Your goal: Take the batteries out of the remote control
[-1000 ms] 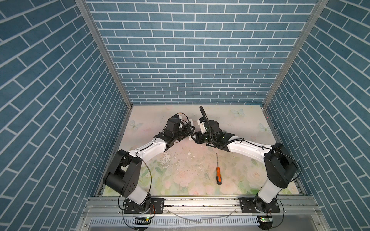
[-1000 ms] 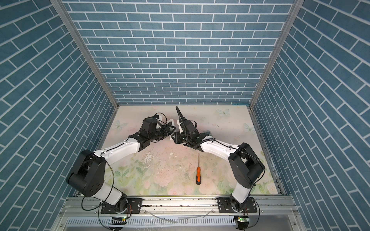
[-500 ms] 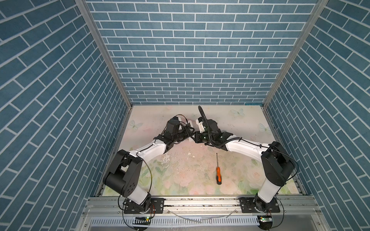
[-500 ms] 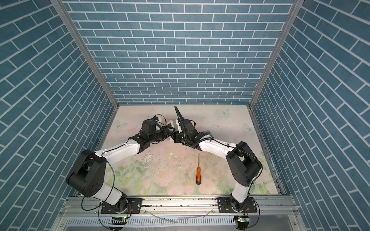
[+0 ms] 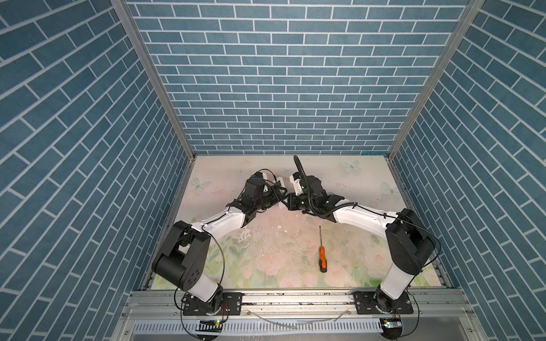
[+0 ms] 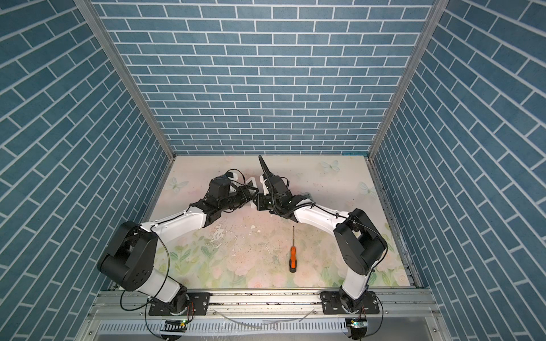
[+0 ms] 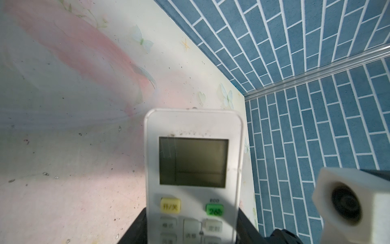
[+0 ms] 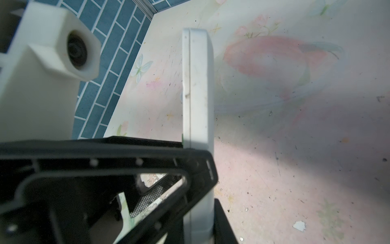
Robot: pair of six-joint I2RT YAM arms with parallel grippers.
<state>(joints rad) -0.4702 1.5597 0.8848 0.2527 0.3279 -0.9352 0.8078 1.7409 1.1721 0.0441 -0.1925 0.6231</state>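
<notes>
Both hands meet over the far middle of the desk [image 5: 266, 259]. The left hand [image 5: 278, 193] clamps the white remote control [image 7: 193, 124] by its long sides. The right hand [image 5: 289, 202] pinches its lower end front to back, with 1 finger masked by the left hand's frame. The remote's back shows in no view. Its screen [image 7: 193, 161] is blank. A yellow key [image 7: 170, 206] reads "开/关" and a green key [image 7: 214, 210] reads "26°" under "ECO". The lower keys [image 7: 191, 229] are blurred. An orange-handled screwdriver [image 5: 322, 257] lies near right.

One white remote control [image 7: 193, 160], one orange-handled screwdriver [image 5: 322, 254], two robot arms [image 5: 220, 226] [image 5: 362, 218], two wrist cameras [image 7: 346, 202] [image 8: 77, 50]
</notes>
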